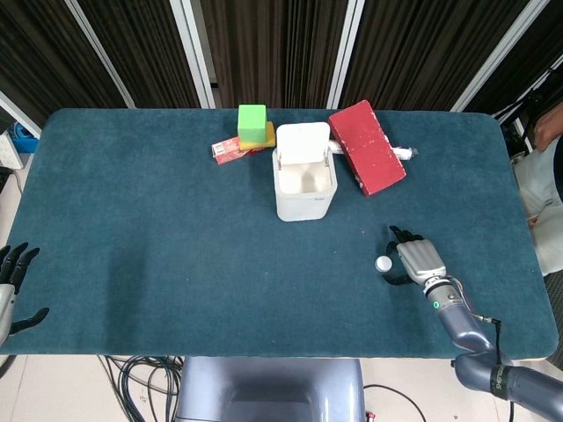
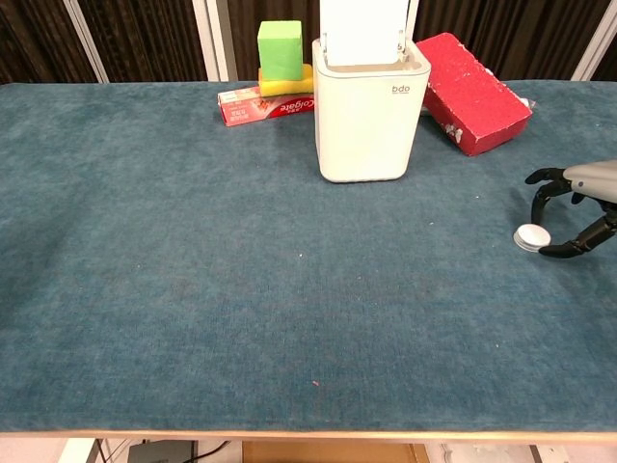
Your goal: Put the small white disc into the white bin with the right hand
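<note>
So the right hand (image 2: 576,210) was low at the right side of the table (image 1: 132,246), fingers spread and curled around the disc (image 2: 529,236) from the right. The disc looked flat on the cloth between the fingertips. I couldn't tell if anything was actually touching it, but it didn't look gripped or lifted. The bin (image 2: 367,114) sat well apart, further back and to the left, with its lid flipped up.

What I'd worry about: that disc is thin and low, so closing the fingers could just skate over the top or flick it sideways off toward the near edge. Pinch it off-centre and it probably tips or pops out on the way up. The fuzzy cloth might also drag on the fingertips. Then on the carry, the upright lid is an easy thing to clip.

Count: 1 disc, 1 bin, 1 green block (image 1: 252,121) on 1 yellow thing (image 1: 262,139), 1 toothpaste box (image 2: 265,104), 1 red block (image 1: 367,146). The left hand (image 1: 10,283) was off the near left corner, fingers apart, holding nothing.
</note>
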`<state>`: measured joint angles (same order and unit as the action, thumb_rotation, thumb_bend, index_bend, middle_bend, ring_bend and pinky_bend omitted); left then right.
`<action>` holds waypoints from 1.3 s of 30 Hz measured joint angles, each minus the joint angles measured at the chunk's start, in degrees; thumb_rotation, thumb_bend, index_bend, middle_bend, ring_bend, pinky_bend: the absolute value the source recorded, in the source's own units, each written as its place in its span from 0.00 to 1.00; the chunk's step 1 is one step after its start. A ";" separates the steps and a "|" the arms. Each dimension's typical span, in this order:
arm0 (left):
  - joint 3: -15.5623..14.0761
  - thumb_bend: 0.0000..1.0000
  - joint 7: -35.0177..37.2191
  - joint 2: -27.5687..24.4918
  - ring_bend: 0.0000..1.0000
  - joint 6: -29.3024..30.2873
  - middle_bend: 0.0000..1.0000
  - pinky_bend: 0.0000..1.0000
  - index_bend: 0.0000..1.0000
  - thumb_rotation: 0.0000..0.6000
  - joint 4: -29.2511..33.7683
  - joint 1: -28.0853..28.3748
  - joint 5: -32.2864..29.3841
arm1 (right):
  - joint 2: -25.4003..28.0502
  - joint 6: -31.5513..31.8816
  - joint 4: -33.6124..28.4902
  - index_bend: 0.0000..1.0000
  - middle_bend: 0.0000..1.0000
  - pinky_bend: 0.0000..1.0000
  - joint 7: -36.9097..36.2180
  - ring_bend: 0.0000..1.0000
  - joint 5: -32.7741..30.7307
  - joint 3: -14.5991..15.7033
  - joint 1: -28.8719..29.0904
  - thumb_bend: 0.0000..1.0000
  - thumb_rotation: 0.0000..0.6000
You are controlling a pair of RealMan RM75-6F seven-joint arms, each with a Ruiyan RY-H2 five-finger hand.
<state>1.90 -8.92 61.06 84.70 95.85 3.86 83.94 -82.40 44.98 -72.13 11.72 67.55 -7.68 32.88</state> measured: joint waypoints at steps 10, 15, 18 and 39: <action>-0.01 0.17 -0.35 0.10 0.01 -0.18 0.14 0.01 0.17 1.00 -0.01 0.09 -0.15 | -1.64 -0.11 2.56 0.45 0.10 0.24 0.10 0.12 -0.25 0.56 0.78 0.16 1.00; -0.06 0.17 -0.59 0.22 0.01 -0.24 0.14 0.01 0.17 1.00 -0.05 0.16 -0.07 | -2.14 0.37 3.33 0.48 0.10 0.24 -0.30 0.12 -0.01 0.77 0.84 0.19 1.00; -0.09 0.17 -0.76 0.28 0.01 -0.28 0.14 0.01 0.17 1.00 -0.07 0.17 -0.08 | -2.35 0.75 3.63 0.49 0.10 0.24 -0.73 0.12 0.17 0.80 0.83 0.21 1.00; -0.03 0.17 -0.93 0.03 0.01 -0.72 0.14 0.02 0.17 1.00 0.23 0.25 -0.81 | 1.98 8.24 -2.68 0.51 0.10 0.24 -6.60 0.12 3.61 -2.48 0.19 0.24 1.00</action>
<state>1.86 -9.84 61.09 83.98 96.08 4.11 83.12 -80.42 53.23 -74.81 5.13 71.16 -10.15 33.07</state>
